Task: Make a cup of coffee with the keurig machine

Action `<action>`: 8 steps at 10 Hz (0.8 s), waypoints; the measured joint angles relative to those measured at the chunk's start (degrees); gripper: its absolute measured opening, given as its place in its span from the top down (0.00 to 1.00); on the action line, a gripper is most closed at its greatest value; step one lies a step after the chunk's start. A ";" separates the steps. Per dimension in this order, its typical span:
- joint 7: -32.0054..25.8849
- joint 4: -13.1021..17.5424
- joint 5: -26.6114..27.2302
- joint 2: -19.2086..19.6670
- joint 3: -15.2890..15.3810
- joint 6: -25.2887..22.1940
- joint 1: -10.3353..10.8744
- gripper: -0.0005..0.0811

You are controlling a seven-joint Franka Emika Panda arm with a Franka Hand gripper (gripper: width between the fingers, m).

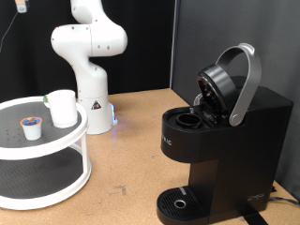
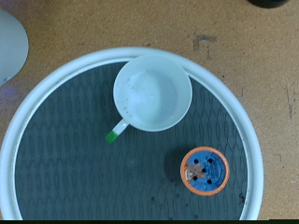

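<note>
The coffee maker (image 1: 217,141) stands nearest, at the exterior view's right: a black boxy machine with its lid (image 1: 230,82) tipped up on a silver-grey handle, the pod chamber (image 1: 190,120) open and dark inside, and a round drip tray (image 1: 178,202) at its foot. It rests on a brown wooden table (image 1: 131,159).

At the exterior view's left sits a round white two-tier stand (image 1: 56,183) (image 2: 245,121) with dark ribbed mats. On its upper tier the plain white cup (image 1: 63,108) (image 2: 152,91) stands upright and empty, with its handle, tipped in green (image 2: 115,132), sticking out from its side. Near the cup, apart from it, sits a small pod (image 1: 33,126) (image 2: 204,171).

Behind the stand rises the white robot arm (image 1: 86,47). Only a tip of the gripper shows, at the exterior view's top left corner, so whether its fingers are open or closed cannot be told; the wrist camera looks straight down on the cup and pod.
</note>
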 joint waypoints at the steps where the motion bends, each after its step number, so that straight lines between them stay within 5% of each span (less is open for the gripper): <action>1: -0.23 0.05 -0.48 0.01 -0.23 -0.07 -0.06 0.01; 4: -0.23 -0.31 -0.47 0.02 -0.62 0.50 -0.07 0.01; 8: 0.54 -6.42 -0.19 2.04 -3.28 11.93 0.04 0.01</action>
